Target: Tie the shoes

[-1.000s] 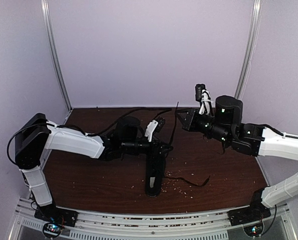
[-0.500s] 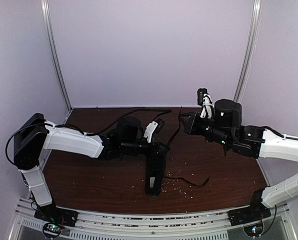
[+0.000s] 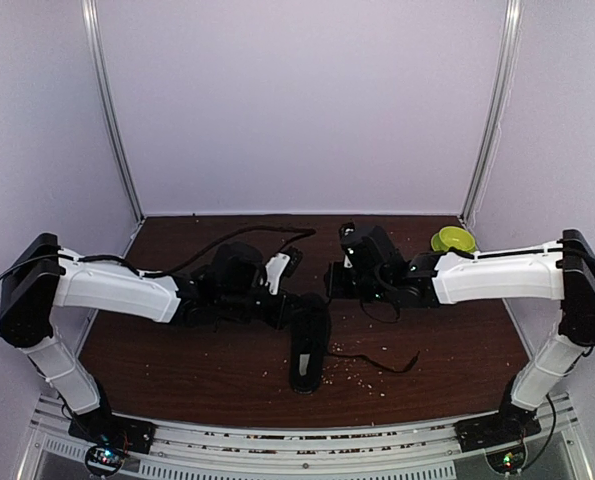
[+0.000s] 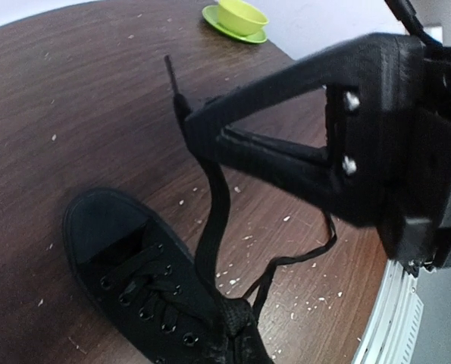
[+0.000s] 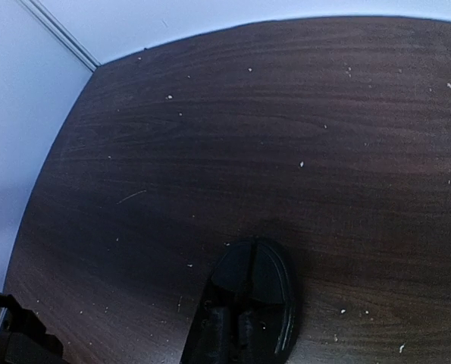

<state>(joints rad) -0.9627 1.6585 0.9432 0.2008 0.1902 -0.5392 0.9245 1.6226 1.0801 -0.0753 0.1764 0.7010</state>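
Note:
The black shoe (image 3: 307,355) lies mid-table, toe toward the back wall. My left gripper (image 3: 293,256) hovers just behind the toe. In the left wrist view, the left gripper (image 4: 186,121) is shut on a black lace (image 4: 210,205). That lace hangs slack and curved between my two grippers, and its tip pokes out past the jaws. The other lace (image 4: 316,246) trails loose on the table. My right gripper (image 3: 329,282) sits close beside the toe, shut, with the lace's end between its fingers. Its wrist view shows the shoe's toe (image 5: 252,303) and, in the bottom-left corner, the tip of a gripper finger.
A green bowl on a green saucer (image 3: 454,240) stands at the back right, also seen in the left wrist view as the bowl (image 4: 240,17). Pale crumbs are scattered over the dark wooden table (image 3: 197,360). The near edge has a metal rail (image 3: 297,440).
The right arm has swung left and down, bringing the raised lace to beside the shoe's toe, uncovering the green bowl. The left gripper closed on the lace and drifted slightly left.

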